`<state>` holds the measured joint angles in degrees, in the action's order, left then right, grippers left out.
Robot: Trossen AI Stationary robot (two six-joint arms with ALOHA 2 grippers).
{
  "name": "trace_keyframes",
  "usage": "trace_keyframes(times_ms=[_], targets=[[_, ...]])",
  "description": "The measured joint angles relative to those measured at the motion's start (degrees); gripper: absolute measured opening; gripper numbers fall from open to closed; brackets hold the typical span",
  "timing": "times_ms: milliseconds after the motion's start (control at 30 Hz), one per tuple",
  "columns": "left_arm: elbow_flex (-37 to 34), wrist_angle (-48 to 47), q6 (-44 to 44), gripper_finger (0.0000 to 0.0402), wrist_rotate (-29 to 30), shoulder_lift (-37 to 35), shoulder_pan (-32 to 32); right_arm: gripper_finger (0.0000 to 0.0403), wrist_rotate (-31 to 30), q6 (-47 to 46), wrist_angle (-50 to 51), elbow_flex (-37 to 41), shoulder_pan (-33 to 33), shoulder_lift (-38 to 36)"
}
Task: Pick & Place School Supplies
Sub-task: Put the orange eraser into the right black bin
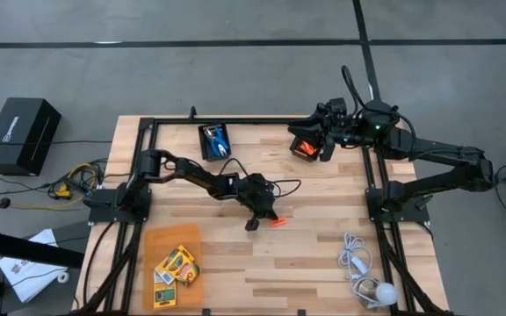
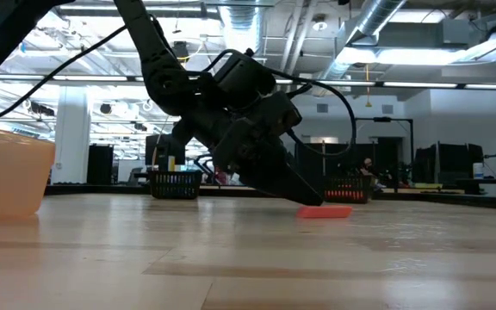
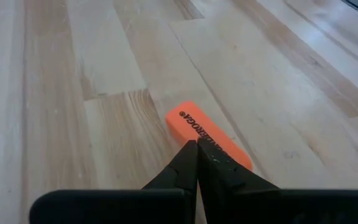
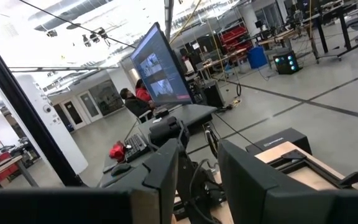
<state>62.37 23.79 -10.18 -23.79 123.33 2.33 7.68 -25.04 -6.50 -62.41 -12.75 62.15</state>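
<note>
With left gripper (image 3: 197, 155) pinched shut, empty, tips touching the orange eraser (image 3: 207, 134), a push may skid it away.

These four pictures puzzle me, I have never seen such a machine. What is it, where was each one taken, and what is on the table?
Two dark robot arms work at a wooden table. One picture looks straight down, one looks level across the tabletop, and two come from cameras on the wrists. The left gripper is shut, its tips at an orange eraser lying on the wood; no grip shows. The right gripper waits raised over the far edge, fingers apart, holding nothing. Also there: crayon boxes on an orange tray, two black mesh bins, and a white cord with a bulb.
</note>
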Motion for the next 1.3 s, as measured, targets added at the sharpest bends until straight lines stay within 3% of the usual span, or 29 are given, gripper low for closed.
trace_keyframes(times_ms=[633,800,900,1300], targets=[[-0.06,-1.77,0.97,0.0004,-0.74,3.12,0.36,0.0107,0.09,0.13,0.02,0.00,0.00,0.00],[-0.59,-2.45,3.01,0.0004,0.03,-0.34,2.75,0.0107,1.50,0.13,0.04,0.00,-0.21,0.00],[-0.65,-2.66,2.36,0.0004,3.96,-2.63,5.29,0.0107,1.88,0.13,0.09,0.00,-0.46,0.00],[0.65,-1.75,7.76,0.0004,2.89,-6.26,7.21,0.0107,2.95,0.54,-0.40,0.00,-0.50,0.00]])
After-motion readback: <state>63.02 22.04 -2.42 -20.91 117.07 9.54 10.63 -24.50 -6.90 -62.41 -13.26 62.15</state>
